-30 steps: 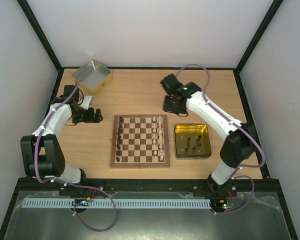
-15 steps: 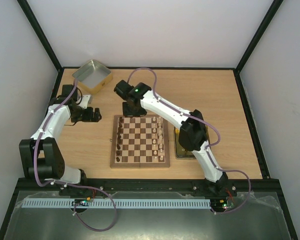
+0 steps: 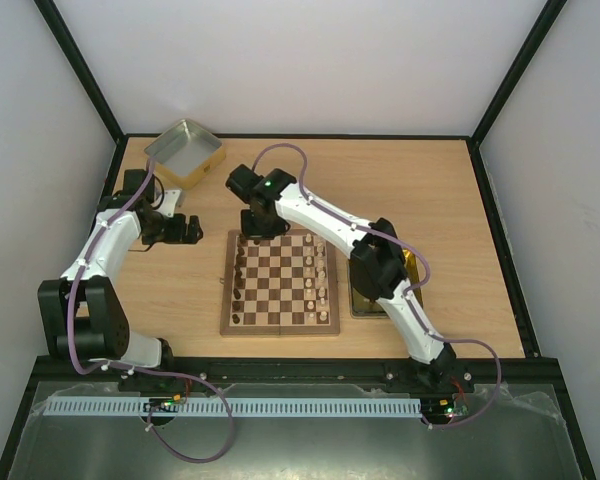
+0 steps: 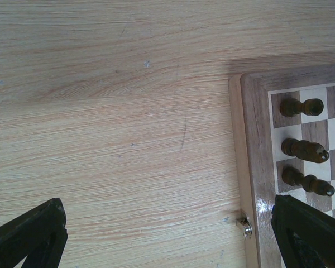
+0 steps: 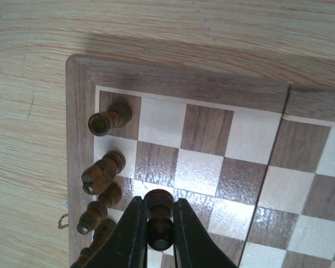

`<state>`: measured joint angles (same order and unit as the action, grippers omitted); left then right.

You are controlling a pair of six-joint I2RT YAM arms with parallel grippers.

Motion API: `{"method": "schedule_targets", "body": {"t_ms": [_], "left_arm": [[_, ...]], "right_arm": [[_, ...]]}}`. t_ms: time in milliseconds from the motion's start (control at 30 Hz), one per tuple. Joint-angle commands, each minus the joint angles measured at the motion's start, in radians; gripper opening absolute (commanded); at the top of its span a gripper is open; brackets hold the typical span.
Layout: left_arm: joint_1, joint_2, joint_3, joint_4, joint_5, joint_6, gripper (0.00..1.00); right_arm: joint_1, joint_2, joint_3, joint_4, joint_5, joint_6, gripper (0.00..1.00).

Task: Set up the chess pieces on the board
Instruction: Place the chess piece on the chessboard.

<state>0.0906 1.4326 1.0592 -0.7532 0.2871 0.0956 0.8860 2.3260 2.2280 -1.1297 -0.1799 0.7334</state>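
Note:
The board (image 3: pixel 280 331) lies mid-table, with dark chess pieces (image 3: pixel 240 280) down its left file and cream ones (image 3: pixel 321 275) on its right side. My right gripper (image 3: pixel 255 226) reaches across to the board's far left corner. In the right wrist view this gripper (image 5: pixel 158 202) is shut on a dark pawn (image 5: pixel 159 231), held just above the squares beside standing dark pieces (image 5: pixel 103 170). My left gripper (image 3: pixel 185 230) hovers over bare table left of the board. Its fingers (image 4: pixel 30 237) stand wide open, with the board's rim (image 4: pixel 250 156) and three dark pieces (image 4: pixel 304 149) at the right.
A silver tin (image 3: pixel 185 152) sits at the far left corner of the table. The yellow-gold tin (image 3: pixel 413 268) lies right of the board, mostly hidden under my right arm. A small metal clasp (image 4: pixel 245 224) sticks out from the board's left edge.
My right arm swung from the back right of the table across to the board's far left corner, carrying the dark pawn, and has now lowered well down. The left arm barely moved.

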Motion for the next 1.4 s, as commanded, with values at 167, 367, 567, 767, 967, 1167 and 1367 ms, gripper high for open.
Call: {"method": "schedule_targets", "body": {"t_ms": [167, 367, 567, 767, 967, 1167, 1367], "left_arm": [[0.008, -0.022, -0.014, -0.006, 0.01, -0.006, 1.0], [0.008, -0.02, -0.012, -0.006, 0.01, -0.006, 1.0], [0.008, -0.018, -0.012, -0.006, 0.011, -0.005, 1.0], [0.008, -0.014, -0.011, -0.006, 0.012, -0.007, 1.0], [0.008, -0.008, -0.008, -0.006, 0.012, -0.007, 1.0], [0.008, -0.003, -0.008, -0.007, 0.012, -0.007, 1.0], [0.008, 0.002, -0.006, -0.006, 0.012, -0.007, 1.0]], "right_arm": [[0.002, 0.078, 0.061, 0.033, -0.019, -0.006, 0.09], [-0.004, 0.105, 0.091, 0.04, 0.001, 0.0, 0.09], [-0.015, 0.12, 0.093, 0.045, 0.0, -0.002, 0.09], [-0.028, 0.132, 0.095, 0.051, 0.004, -0.002, 0.09], [-0.042, 0.155, 0.122, 0.055, -0.012, 0.001, 0.09], [-0.045, 0.169, 0.129, 0.065, -0.025, 0.008, 0.1], [-0.045, 0.171, 0.13, 0.064, -0.032, 0.003, 0.13]]}}
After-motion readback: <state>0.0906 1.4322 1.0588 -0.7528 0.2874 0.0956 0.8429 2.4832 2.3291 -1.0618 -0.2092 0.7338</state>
